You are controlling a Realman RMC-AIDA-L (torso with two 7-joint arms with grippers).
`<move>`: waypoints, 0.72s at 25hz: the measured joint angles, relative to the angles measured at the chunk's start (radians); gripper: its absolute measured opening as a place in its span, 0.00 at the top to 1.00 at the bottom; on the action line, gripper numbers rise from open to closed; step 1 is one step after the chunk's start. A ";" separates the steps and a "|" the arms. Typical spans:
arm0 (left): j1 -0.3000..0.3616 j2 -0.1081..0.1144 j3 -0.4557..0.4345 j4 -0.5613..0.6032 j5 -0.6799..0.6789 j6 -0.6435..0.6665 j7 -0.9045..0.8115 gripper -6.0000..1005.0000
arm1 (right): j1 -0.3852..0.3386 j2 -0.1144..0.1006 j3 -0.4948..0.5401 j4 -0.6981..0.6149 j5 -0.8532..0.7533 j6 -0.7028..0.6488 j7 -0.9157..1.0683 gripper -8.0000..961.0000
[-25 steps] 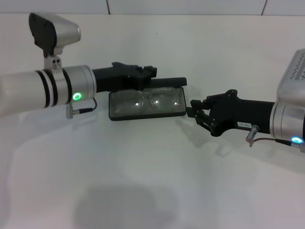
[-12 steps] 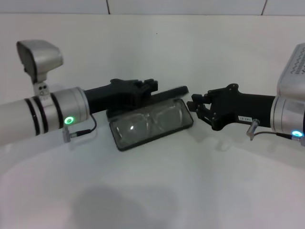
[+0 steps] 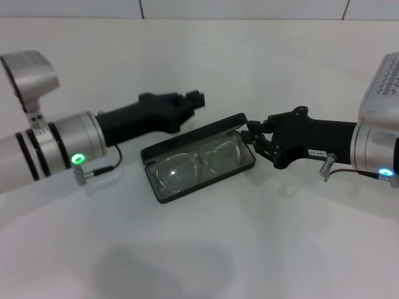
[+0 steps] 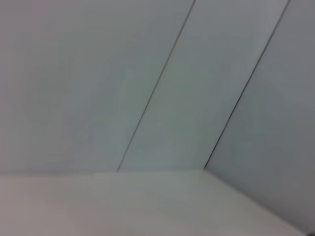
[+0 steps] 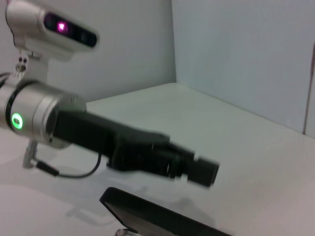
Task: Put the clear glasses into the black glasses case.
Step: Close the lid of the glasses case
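The black glasses case point(image 3: 163, 194) lies open and skewed in the middle of the white table, its lid point(image 3: 193, 134) tipped back low behind it. The clear glasses point(image 3: 199, 165) rest inside the tray, lenses up. My right gripper point(image 3: 252, 133) is at the case's right end, against the lid's corner. My left gripper point(image 3: 194, 99) hangs above and behind the lid, apart from it. In the right wrist view, the left gripper point(image 5: 199, 169) hovers over the dark lid edge point(image 5: 147, 214). The left wrist view holds only wall and table.
The white table point(image 3: 206, 249) runs back to a tiled wall point(image 3: 249, 7). My left forearm point(image 3: 56, 146) crosses the left side, and my right forearm point(image 3: 374, 146) the right. Nothing else lies on the table.
The case with the glasses has swung round, its left end coming toward the front. My left gripper has lifted back off the lid. My right gripper has stayed at the case's right end.
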 joint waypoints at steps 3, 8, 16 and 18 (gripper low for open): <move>0.013 0.001 0.000 0.027 -0.003 0.014 -0.008 0.88 | 0.000 0.000 -0.001 0.000 0.000 -0.006 -0.010 0.83; 0.016 0.001 0.034 0.019 0.004 0.017 -0.023 0.88 | -0.010 0.002 -0.002 0.002 0.018 -0.017 -0.028 0.83; 0.025 -0.001 0.076 0.005 0.006 -0.023 -0.042 0.86 | -0.049 -0.002 0.057 0.000 0.116 -0.085 -0.135 0.83; 0.025 -0.002 0.077 -0.005 0.006 -0.029 -0.042 0.86 | -0.050 -0.002 0.085 0.005 0.117 -0.109 -0.136 0.83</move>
